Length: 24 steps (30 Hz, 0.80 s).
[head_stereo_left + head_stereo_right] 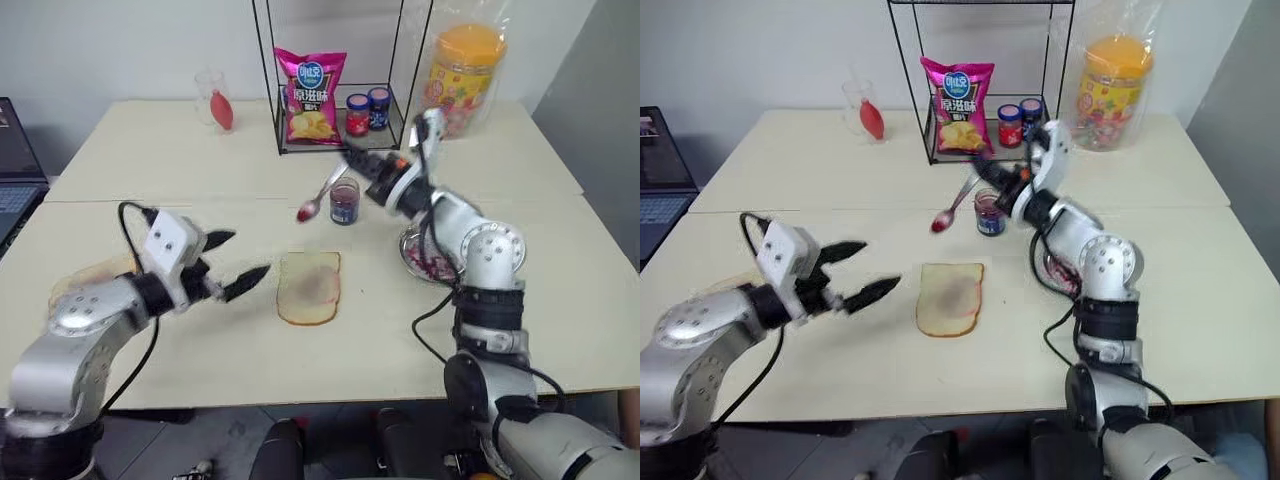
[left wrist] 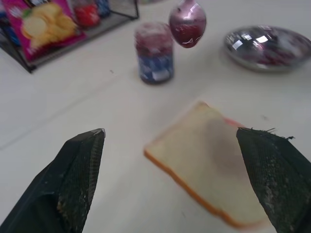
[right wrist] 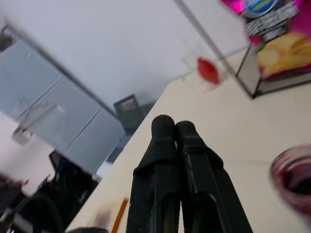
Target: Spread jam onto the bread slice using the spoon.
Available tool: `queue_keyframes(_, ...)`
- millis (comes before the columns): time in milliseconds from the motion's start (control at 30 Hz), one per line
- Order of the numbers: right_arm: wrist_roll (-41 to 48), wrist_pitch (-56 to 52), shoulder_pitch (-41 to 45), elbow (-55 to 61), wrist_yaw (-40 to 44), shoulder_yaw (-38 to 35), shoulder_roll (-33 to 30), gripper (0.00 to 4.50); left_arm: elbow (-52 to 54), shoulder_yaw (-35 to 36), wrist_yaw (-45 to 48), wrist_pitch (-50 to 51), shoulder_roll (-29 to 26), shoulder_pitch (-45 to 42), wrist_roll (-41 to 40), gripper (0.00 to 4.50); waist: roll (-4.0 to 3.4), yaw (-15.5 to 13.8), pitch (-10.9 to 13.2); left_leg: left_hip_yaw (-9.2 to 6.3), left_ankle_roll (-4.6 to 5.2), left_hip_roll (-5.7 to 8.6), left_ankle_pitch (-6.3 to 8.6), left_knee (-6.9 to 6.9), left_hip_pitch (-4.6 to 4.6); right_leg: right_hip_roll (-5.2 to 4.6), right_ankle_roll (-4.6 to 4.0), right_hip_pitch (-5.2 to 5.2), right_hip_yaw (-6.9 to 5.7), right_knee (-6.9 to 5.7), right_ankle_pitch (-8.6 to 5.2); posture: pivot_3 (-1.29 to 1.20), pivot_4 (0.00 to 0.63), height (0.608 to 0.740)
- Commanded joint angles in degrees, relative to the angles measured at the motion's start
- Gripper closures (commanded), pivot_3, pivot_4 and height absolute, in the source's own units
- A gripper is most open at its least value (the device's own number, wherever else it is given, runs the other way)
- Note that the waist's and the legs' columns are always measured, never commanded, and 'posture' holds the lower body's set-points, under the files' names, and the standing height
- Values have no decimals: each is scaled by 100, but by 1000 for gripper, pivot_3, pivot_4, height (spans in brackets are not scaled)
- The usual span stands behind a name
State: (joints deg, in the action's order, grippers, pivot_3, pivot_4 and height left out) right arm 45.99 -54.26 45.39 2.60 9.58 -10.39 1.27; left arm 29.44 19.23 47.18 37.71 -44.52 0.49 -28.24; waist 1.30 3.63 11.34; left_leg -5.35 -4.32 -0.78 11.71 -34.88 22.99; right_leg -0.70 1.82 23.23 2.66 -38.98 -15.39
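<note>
On the cream table by a white wall, left fingers spread; right fingers clench the spoon.

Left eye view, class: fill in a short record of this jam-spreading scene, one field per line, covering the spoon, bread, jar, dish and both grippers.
spoon: slim silver metal spoon, jam-coated bowl, held above the table beside the jar
bread: pale square bread slice with pink patch, flat on table
jar: small clear glass jam jar, upright, lid off
dish: shiny round metal dish, red smears inside
left gripper: fingers open, empty, beside bread
right gripper: fingers shut on spoon handle
</note>
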Motion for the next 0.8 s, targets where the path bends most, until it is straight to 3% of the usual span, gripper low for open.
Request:
queue_keyframes(33,-159,106,-365,509,242,572,24,4448,180,461,415,-360,-295,650,51,0,0,-2,1,-1,0,-2,0,-1,-1,0,-3,0,-3,0,-2,0,150,740)
queue_keyframes(167,-809,585,-661,394,708,1439,-146,4448,96,484,393,-535,-269,847,79,0,4,-55,-2,-10,12,-2,-9,-3,-1,2,4,-1,-10,-1,-14,0,150,740)
queue_keyframes(433,-2130,1892,-877,-3,1329,2400,-584,4448,-4,149,520,-940,-280,955,260,0,7,-50,-4,1,13,-5,-10,-1,-5,3,6,1,-9,2,-7,0,150,740)
queue_keyframes(800,-2950,2781,-836,-145,1364,2357,-771,4448,-146,-281,504,-1150,-281,659,372,0,10,-55,-5,-1,12,-7,-10,-2,-5,5,9,1,-9,1,-5,0,150,740)
